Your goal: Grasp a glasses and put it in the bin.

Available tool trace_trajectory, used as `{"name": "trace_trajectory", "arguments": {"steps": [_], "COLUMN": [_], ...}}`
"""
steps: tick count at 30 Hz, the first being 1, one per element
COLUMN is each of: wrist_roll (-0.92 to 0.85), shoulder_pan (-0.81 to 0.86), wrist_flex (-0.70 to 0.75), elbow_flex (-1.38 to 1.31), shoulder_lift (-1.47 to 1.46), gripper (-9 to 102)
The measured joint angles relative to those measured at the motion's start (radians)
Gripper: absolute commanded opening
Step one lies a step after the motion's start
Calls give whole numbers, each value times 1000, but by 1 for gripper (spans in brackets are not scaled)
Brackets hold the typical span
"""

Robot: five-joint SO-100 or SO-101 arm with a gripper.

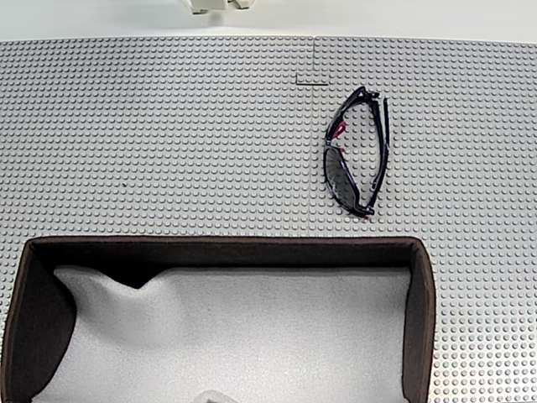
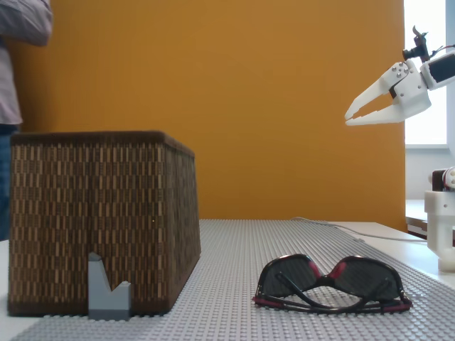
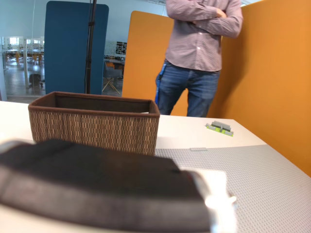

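The black wraparound glasses (image 1: 358,151) lie folded on the grey studded baseplate (image 1: 168,126), beyond the bin's far right corner in a fixed view. In the side fixed view the glasses (image 2: 330,284) rest low at the right with their dark lenses facing the camera. The bin (image 1: 218,244) has dark brown walls and a lumpy white lining; from the side it is a woven brown box (image 2: 99,220), and it also appears in the wrist view (image 3: 92,121). My white gripper (image 2: 348,118) hangs high at the right, well above the glasses, fingertips together and holding nothing.
A person (image 3: 201,53) stands behind the table with folded arms; a sleeve (image 2: 21,28) shows past the bin. A small grey brick piece (image 2: 108,288) leans on the bin's near wall. Small green-grey bricks (image 3: 221,127) lie on the white table. An orange partition (image 2: 284,106) stands behind.
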Motion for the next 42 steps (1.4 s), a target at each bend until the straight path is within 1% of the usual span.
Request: {"name": "trace_trajectory", "arguments": {"steps": [2,3,4,7,13,14,16,18,21,22,24,27,32,33,35,40,42], "wrist_roll": [-23,-100,-272,-387,-454,-497,-551,-621,-664,-730,-773,-904,-1031,-1100,-1152,-1255,-1276], "shoulder_pan": [-21,-61,-66,-83,-87,-120,-132,-202,-239,-314,-344,-440,-515,-545,-565,-603,-627], "wrist_flex": [20,84,164,201,236,255,285,331,360,362,350,331,328,341,374,454,463], "elbow_flex": [-14,-67,-126,-160,-192,-219,-258,-337,-388,-396,-390,-353,-255,-235,-235,-296,-328], "shoulder_lift": [-17,-55,-48,-54,-86,-130,-207,-321,-446,-485,-512,-520,-554,-584,-638,-831,-894], "gripper": [0,0,0,0,0,0,0,0,0,0,0,0,0,0,0,0,0]}}
